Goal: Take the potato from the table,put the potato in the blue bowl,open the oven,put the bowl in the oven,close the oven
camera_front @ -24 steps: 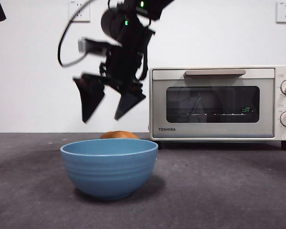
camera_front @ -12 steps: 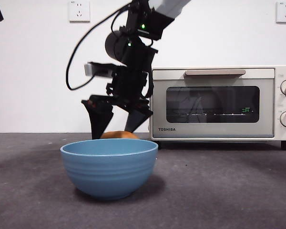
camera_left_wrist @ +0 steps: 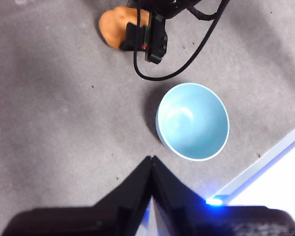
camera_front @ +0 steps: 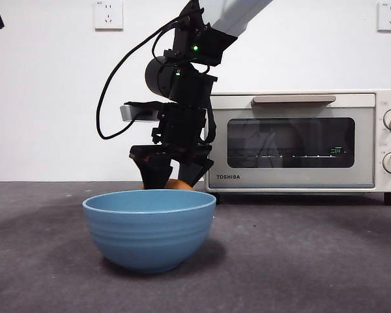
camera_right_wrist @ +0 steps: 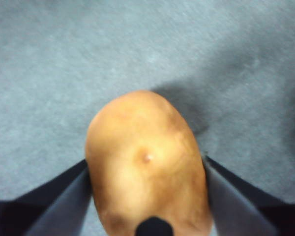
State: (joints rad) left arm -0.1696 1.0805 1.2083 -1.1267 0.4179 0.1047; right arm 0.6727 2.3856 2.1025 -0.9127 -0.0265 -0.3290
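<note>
Dark grey, matte table (camera_front: 326,261) fills the foreground and runs back to a white wall with two sockets. Nearest in the front view, the blue bowl (camera_front: 149,229) is seen standing upright and empty, its mouth open upward; it appears to have been set forward of the other things so that something can be dropped in from above without obstruction. From the left wrist view, the left gripper (camera_left_wrist: 151,169) is held high over the table with its jaws pressed together and nothing between them; it seems to be kept back in waiting, well clear of the bowl.

Just behind the bowl, the potato (camera_right_wrist: 146,169) is found lying on the table, only its orange top being visible over the rim in the front view. The right gripper (camera_front: 173,175) is positioned low over it, jaws spread and set one on each flank of the potato. In the right wrist view both jaws are seen just beside the skin, but whether contact is made cannot be told; no lift is evident, so the potato is judged not yet secured. The straddling stance is presumably chosen so that the narrower width is pinched.

Farthest back stands the oven (camera_front: 300,140), against the wall, its door shut and handle untouched, since that step is reserved for later.
</note>
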